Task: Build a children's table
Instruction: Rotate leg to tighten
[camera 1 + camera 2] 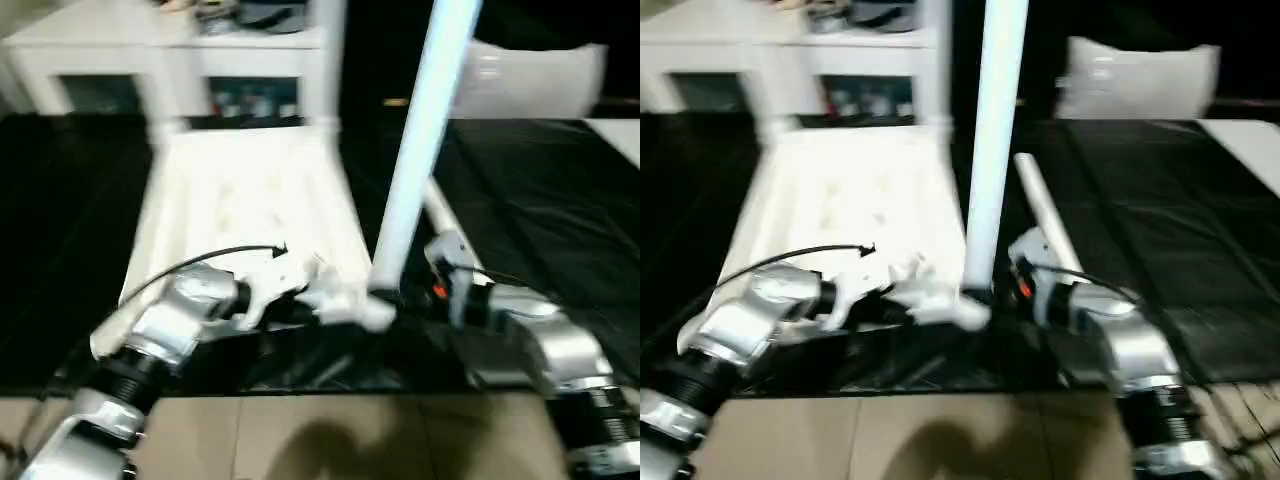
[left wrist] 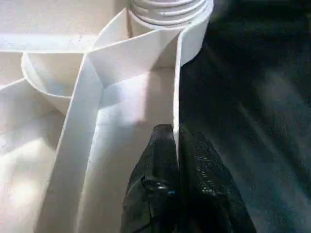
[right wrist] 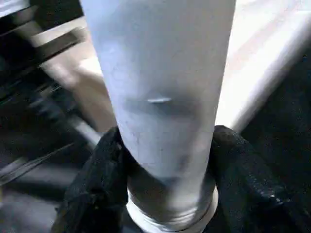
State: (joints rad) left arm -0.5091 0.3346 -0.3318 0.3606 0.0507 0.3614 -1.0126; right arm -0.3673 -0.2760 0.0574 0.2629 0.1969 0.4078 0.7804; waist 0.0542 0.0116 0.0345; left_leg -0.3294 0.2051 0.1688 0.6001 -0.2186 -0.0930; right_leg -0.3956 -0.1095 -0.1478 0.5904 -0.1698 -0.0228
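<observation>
Presently my right end effector [image 3: 165, 160] clasps the foot of an upright white leg [image 1: 420, 150] at the tabletop's [image 1: 250, 210] near corner socket, while my left end effector [image 2: 176, 160] pinches that tabletop's rim wall; another leg [image 1: 1045, 215] lies beside it on the black counter [image 1: 540, 210].

Lab-like room: black-covered work table [image 1: 560, 220], white cabinet [image 1: 150, 60]
</observation>
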